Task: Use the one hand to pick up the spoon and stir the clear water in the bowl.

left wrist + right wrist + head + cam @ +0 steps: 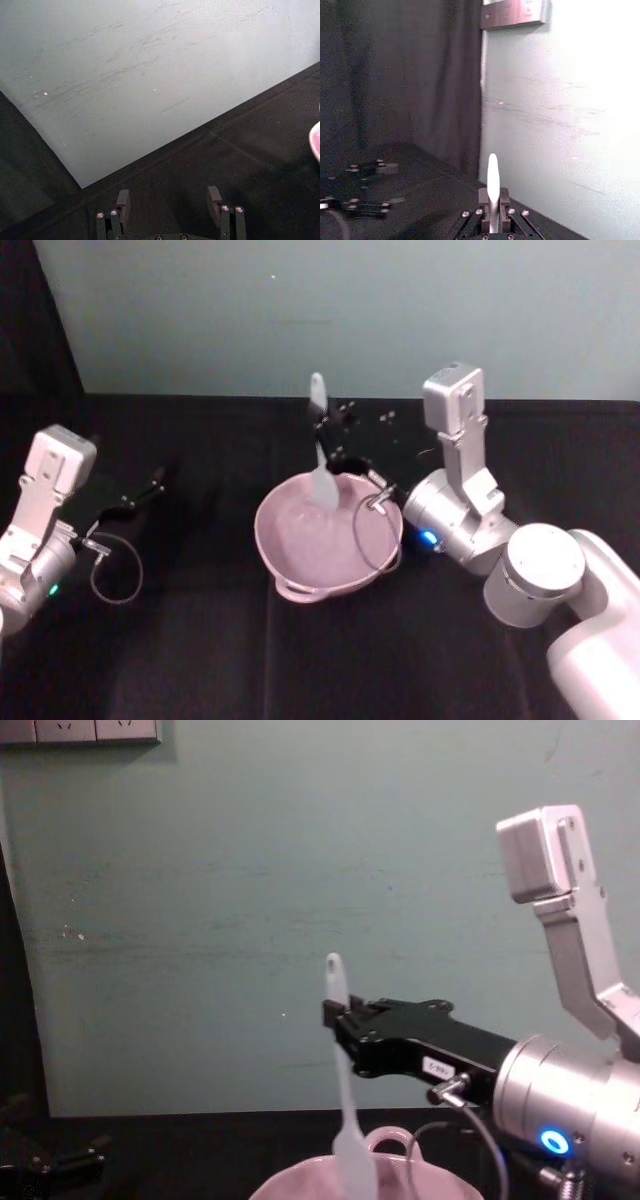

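At the far left we are seeing the left pincer [152,485] sitting low over the black desk [200,660], well apart from the bowl. Its dark outline is blurring into the cloth in the head view. The left wrist view is showing more: its two fingers [122,200] are standing wide apart with nothing between them. A pink sliver of the bowl [316,142] is being cut off at that picture's edge.

In the middle we are counting one bowl [290,585] and one spoon [323,485]. The spoon is standing nearly upright, its blade dipping inside the bowl's far side. The water is too hard to make out, so we cannot tell whether the blade is touching it. In the chest view the bowl [440,1185] is being cut off by the bottom edge, and the spoon [345,1110] is showing side-on, handle tip up.

To the right, the right pincer [325,435] is reaching over the bowl's far rim and clamping the spoon's handle. Its body is melting into the desk in the head view, while the chest view is showing the right pincer [340,1015] plainly against the wall. The right wrist view is showing the spoon [492,180] pinched between narrow fingers. We are counting two pincers in all.
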`<state>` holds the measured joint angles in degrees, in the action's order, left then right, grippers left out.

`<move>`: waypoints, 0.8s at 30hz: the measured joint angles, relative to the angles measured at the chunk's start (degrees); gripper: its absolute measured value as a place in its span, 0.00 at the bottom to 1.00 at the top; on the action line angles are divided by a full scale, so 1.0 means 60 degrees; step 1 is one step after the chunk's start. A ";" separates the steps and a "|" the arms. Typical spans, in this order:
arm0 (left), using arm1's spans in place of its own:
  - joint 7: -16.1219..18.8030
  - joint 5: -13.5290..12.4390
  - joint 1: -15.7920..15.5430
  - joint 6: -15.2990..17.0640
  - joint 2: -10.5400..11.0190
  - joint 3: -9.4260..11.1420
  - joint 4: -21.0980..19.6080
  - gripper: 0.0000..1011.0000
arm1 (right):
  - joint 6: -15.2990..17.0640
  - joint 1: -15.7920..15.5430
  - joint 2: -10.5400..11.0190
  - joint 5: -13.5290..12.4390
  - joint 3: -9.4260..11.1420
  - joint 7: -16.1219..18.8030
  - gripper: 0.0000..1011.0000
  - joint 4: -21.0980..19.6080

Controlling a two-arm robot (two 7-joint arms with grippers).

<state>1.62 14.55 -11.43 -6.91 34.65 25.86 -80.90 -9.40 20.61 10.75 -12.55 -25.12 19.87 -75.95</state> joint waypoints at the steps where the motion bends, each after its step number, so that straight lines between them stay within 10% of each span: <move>1: 0.0000 0.0000 0.0000 0.0000 0.0000 0.0000 0.0000 1.00 | -0.0017 0.0016 0.0012 0.0042 0.0048 -0.0027 0.12 0.0023; 14: 0.0000 0.0000 0.0000 0.0000 0.0000 0.0000 0.0000 1.00 | 0.0642 -0.0813 0.0901 -0.0157 0.0412 0.0599 0.12 -0.1241; 24: 0.0000 -0.0001 0.0000 0.0000 0.0000 0.0000 0.0000 1.00 | 0.1266 -0.1265 0.1024 -0.0742 -0.0076 0.1098 0.12 -0.2192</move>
<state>1.62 14.55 -11.43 -6.91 34.65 25.86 -80.90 -1.80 13.02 16.89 -17.00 -25.57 26.46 -89.11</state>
